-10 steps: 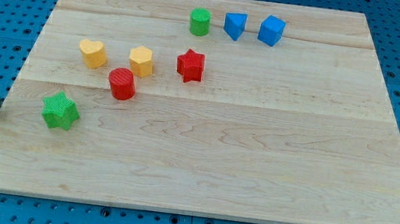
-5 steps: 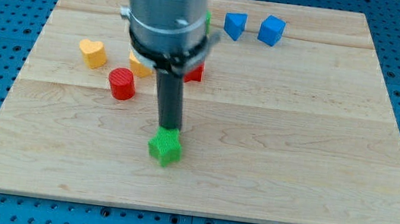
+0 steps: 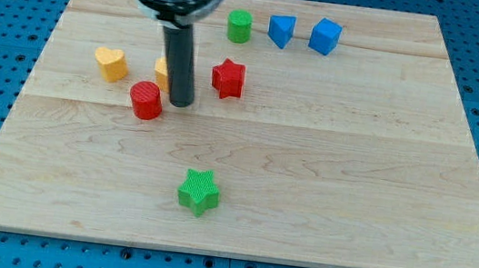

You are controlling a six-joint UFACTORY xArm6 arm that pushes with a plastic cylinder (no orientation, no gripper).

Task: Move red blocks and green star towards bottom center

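No pincer on this arm, so nothing to report as spread or pressed together. I end in a dark rod, and my tip (image 3: 179, 104) sits on the desk (image 3: 352, 184) in the upper-left part of the view.

Tip position: just to the view's right of the red cylinder (image 3: 146, 101), close but whether touching I cannot tell. The rod covers most of a yellow block (image 3: 163, 72) behind it; shape not readable. Red star (image 3: 228, 78) lies up and to the view's right of the tip, near but apart. Yellow heart (image 3: 112, 63) sits further to the view's left.

Green star (image 3: 198, 191) rests well below the tip, near the bottom edge and a little left of centre. I judge that part of the task roughly done.

Top row, not mine to move: green cylinder (image 3: 240, 26), blue triangle, blue cube (image 3: 281, 30) (image 3: 326, 36).

Step in hand, as I judge it: starting on the red blocks, the cylinder first. Both reds remain in the upper half, far from bottom centre.

Next move calls for getting the tip onto the top-left side of the red cylinder, then pushing down and to the view's right toward the green star. From where I stand now a push would send it leftward, the wrong way. Must skirt the yellow block while repositioning.
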